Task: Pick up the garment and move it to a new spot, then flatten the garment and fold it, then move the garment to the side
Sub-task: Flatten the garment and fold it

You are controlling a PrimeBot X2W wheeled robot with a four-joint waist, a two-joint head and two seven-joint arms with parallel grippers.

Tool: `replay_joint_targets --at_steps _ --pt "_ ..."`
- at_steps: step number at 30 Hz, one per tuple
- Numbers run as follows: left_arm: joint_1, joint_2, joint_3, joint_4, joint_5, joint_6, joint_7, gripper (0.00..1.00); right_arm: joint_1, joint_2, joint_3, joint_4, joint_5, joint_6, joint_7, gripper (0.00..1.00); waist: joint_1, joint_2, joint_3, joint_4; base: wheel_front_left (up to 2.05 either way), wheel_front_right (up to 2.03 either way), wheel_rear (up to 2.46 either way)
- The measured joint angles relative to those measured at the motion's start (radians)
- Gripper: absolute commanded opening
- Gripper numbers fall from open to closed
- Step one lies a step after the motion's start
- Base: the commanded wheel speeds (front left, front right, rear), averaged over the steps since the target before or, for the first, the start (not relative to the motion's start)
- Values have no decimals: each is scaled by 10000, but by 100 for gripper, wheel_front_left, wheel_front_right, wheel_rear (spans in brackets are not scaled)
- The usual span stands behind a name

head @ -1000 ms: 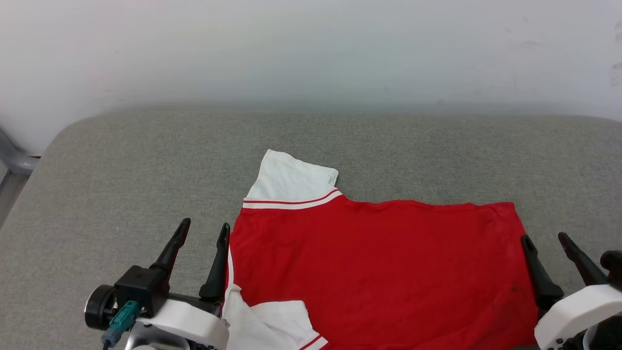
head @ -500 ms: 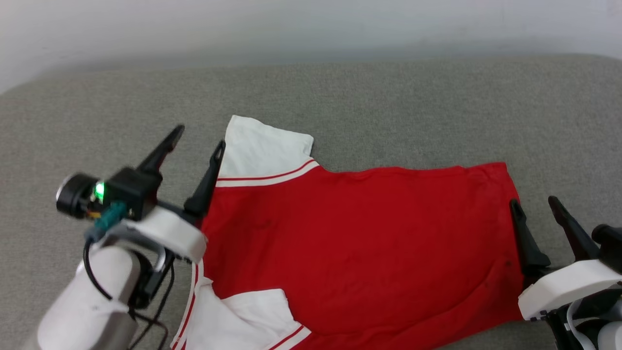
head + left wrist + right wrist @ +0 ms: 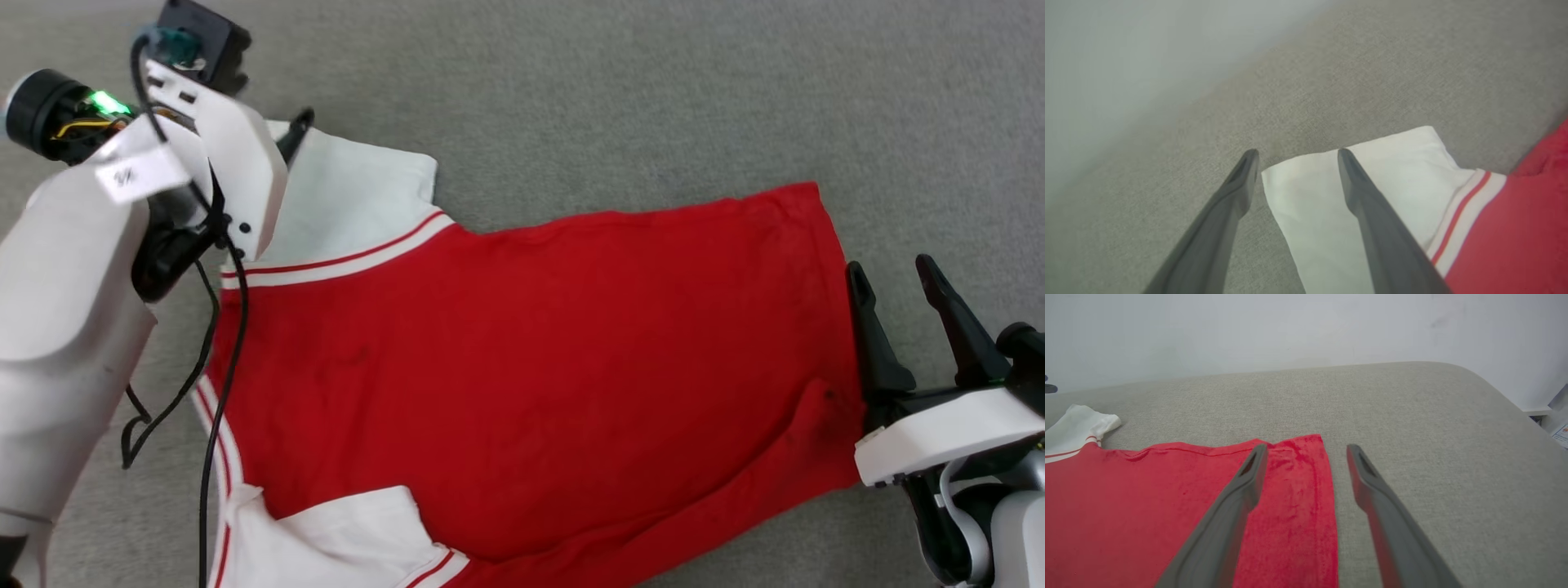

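Two grippers flank the garment (image 3: pixel 531 351), which lies spread with a plain red side up on the grey cushioned surface (image 3: pixel 620 90).

The left gripper (image 3: pixel 1297 152) has its fingers well apart and holds nothing. It stands over the outer corner of the far white sleeve (image 3: pixel 1331 196), one finger above the cloth and the other above bare cushion. The right gripper (image 3: pixel 1307 447) is likewise spread and empty, astride the hem (image 3: pixel 1327 490), with one finger over red fabric and one beside it.

The shirt looks light, thin and limp (a soft knit, by its sheen and small ripples). It should drape and sag from whatever points are pinched and will not keep its shape. It is not fragile, but it probably stretches and can slip out of a shallow pinch.

Good places to grip seem to be the doubled edges: the sleeve cuff by the striped trim, and a hem corner where both layers can be caught together. The near sleeve (image 3: pixel 343 531) is turned in over the body, and a crease runs toward the hem, so both likely need smoothing before any fold.
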State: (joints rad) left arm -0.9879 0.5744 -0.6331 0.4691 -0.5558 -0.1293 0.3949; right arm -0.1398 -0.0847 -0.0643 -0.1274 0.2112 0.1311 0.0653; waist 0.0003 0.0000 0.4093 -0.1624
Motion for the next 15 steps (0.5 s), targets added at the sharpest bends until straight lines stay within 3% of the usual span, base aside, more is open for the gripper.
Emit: replay_joint_targets --at_steps 5,9,15 --pt "-707 516 -738 907 -729 -15 1708 100 -58 94 92 -2 -13 0 -98 100 0 0 526 -316 0 0 0" --pt "-1175 767 -917 1488 -826 -15 2021 100 -217 138 144 -13 -13 0 -140 100 -1 0 869 -497 0 0 0" --pt "-1456 673 -1034 1848 -1528 -8 2034 100 -241 196 174 12 -50 0 -178 100 -2 0 1189 -640 0 0 0"
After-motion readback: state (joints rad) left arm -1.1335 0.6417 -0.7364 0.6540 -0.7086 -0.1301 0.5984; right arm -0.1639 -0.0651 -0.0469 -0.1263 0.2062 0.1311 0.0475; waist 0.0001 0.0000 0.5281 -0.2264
